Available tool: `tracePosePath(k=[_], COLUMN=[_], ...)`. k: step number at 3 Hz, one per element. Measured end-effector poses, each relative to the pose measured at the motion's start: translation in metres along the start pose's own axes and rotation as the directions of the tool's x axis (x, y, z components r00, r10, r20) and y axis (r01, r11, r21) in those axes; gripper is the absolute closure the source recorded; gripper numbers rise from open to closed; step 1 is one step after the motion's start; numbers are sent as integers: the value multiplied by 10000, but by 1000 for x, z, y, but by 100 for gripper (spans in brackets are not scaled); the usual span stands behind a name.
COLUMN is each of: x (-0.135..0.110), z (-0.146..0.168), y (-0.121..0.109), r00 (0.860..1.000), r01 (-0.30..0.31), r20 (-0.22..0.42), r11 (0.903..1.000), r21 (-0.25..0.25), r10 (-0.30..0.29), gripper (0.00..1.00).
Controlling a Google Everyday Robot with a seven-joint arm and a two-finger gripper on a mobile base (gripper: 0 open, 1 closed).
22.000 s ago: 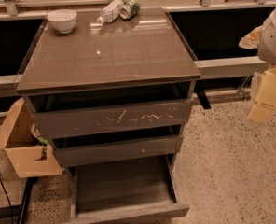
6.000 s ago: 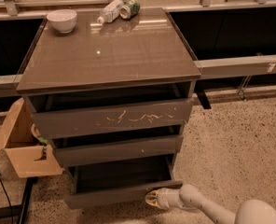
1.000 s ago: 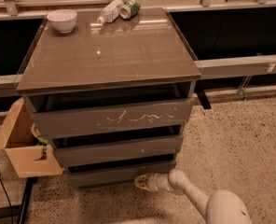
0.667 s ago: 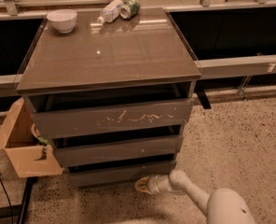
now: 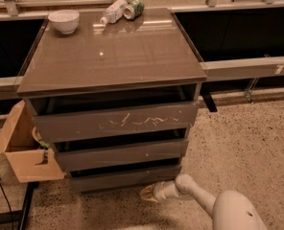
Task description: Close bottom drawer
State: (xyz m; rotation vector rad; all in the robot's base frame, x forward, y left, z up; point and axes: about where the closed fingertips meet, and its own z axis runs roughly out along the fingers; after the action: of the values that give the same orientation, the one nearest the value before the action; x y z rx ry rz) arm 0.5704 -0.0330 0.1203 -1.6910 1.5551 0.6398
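Floor: speckled beige terrazzo floor spreads around the cabinet and under the arm.
Cabinet: grey-brown three-drawer cabinet with a glossy flat top stands against a rail and dark panels.
Top drawer: wide grey-brown front with pale scratches; a dark gap shows above it.
Middle drawer: narrower grey-brown front with a small pale speck, set a little back from the top one.
Bottom drawer: lowest plain grey-brown front, pushed in under the middle front with only a thin dark slit above it; none of its inside shows.
Box: open brown cardboard box sits on the floor, touching the cabinet's left side.
Arm: white rounded robot arm reaches in from the lower right, low over the floor.
Gripper: yellowish two-finger gripper lies just in front of the bottom drawer's lower edge, right of its middle; its fingers are slightly apart. Contact with the front cannot be told.
Bowl: white round bowl on the top's back left corner.
Bottle: clear plastic bottle lying on its side at the back edge.
Can: green can lying just beside the bottle.
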Motion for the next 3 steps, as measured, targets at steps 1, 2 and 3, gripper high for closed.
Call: tracePosePath(k=[1, 2, 3], x=[0, 0, 0], z=[0, 0, 0], y=[0, 0, 0], r00=[10000, 10000, 10000], r01=[0, 0, 0], r20=[1, 1, 1], r11=[10000, 10000, 10000], r21=[-1, -1, -2], r10=[0, 0, 0], gripper=[60, 38, 14])
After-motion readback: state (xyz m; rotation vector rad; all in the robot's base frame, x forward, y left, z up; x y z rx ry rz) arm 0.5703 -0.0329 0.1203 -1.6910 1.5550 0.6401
